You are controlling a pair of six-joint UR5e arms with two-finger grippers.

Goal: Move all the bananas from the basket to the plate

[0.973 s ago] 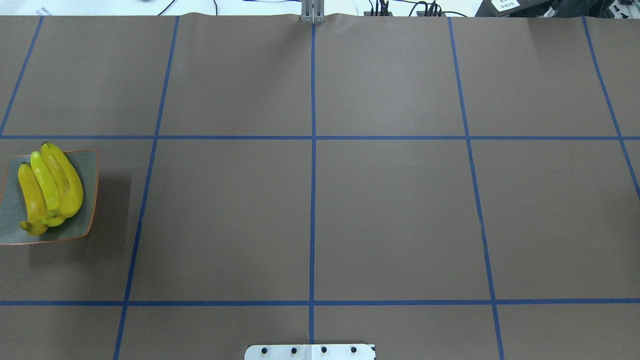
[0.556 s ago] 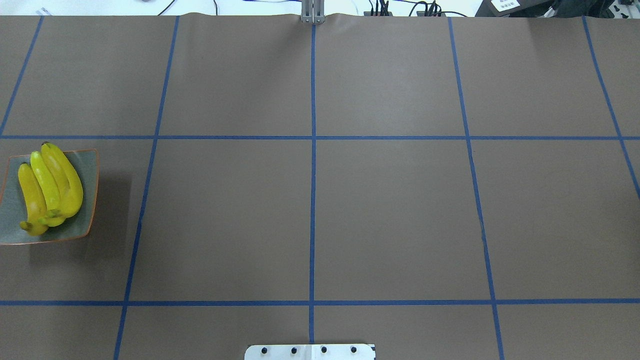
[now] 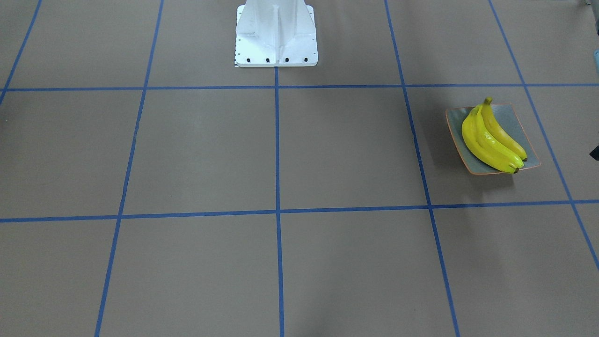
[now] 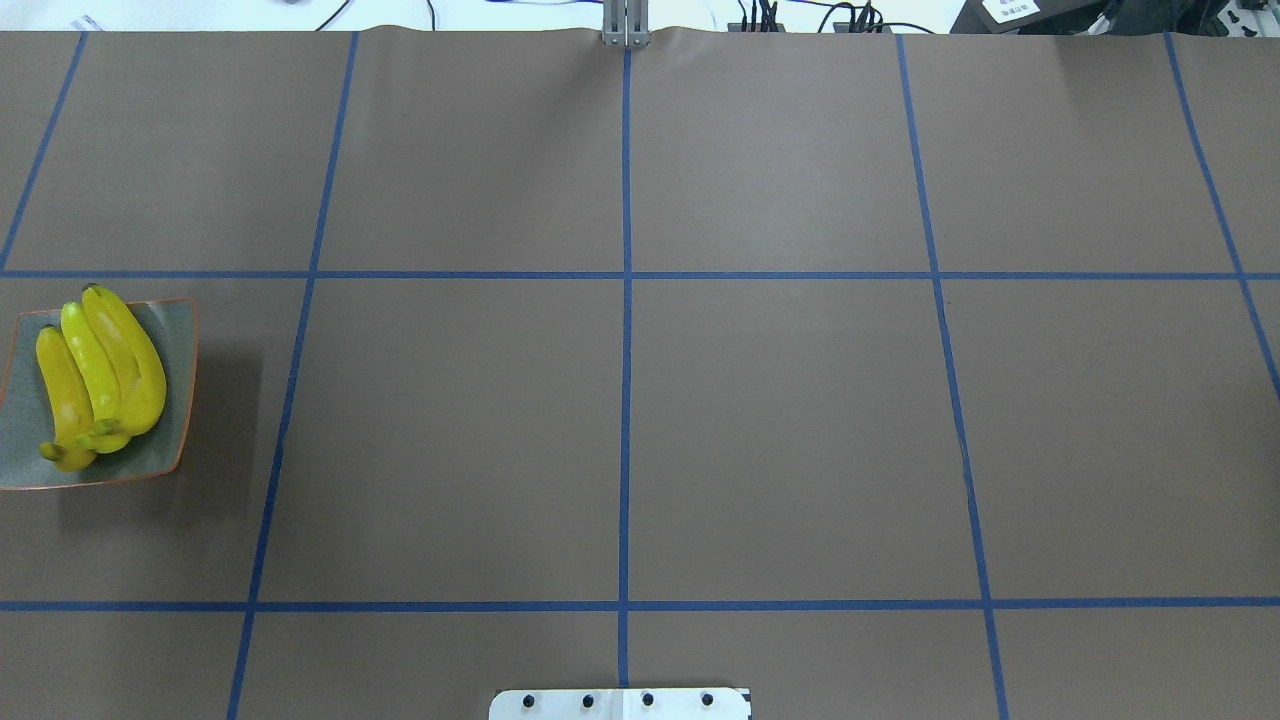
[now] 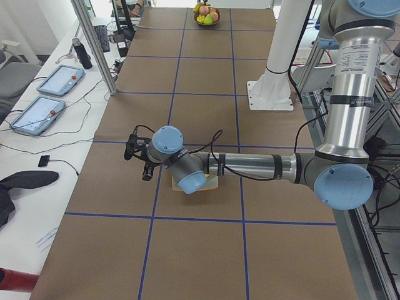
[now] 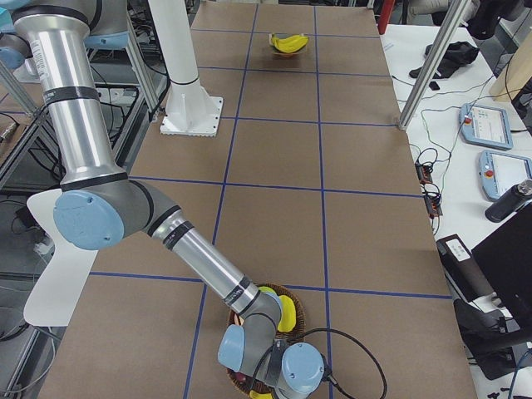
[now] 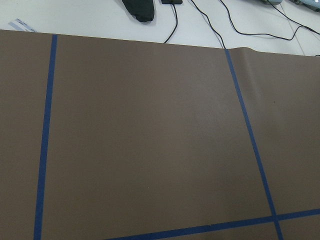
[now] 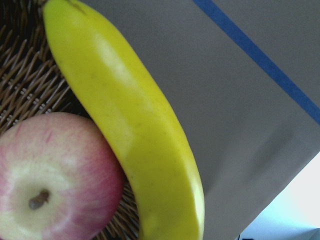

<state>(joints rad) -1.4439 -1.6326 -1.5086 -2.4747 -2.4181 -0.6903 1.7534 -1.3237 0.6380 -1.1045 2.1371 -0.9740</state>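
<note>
Three yellow bananas (image 4: 100, 375) lie side by side on the grey-green plate (image 4: 178, 400), at the table's left edge in the overhead view. The front-facing view has these bananas (image 3: 491, 140) and the plate (image 3: 456, 119) at its right. One more banana (image 8: 135, 125) lies on the rim of the wicker basket (image 8: 30, 85), filling the right wrist view. The right arm's wrist (image 6: 278, 366) hangs low over the basket (image 6: 299, 320); its fingers are hidden. My left gripper (image 5: 140, 159) hovers just beyond the plate; it is open.
A red-and-cream apple (image 8: 55, 175) sits in the basket against the banana. The white robot base (image 3: 276, 35) stands mid-table on the robot's side. Blue tape lines grid the brown table cover. Tablets and cables lie on the white side bench (image 5: 56, 81).
</note>
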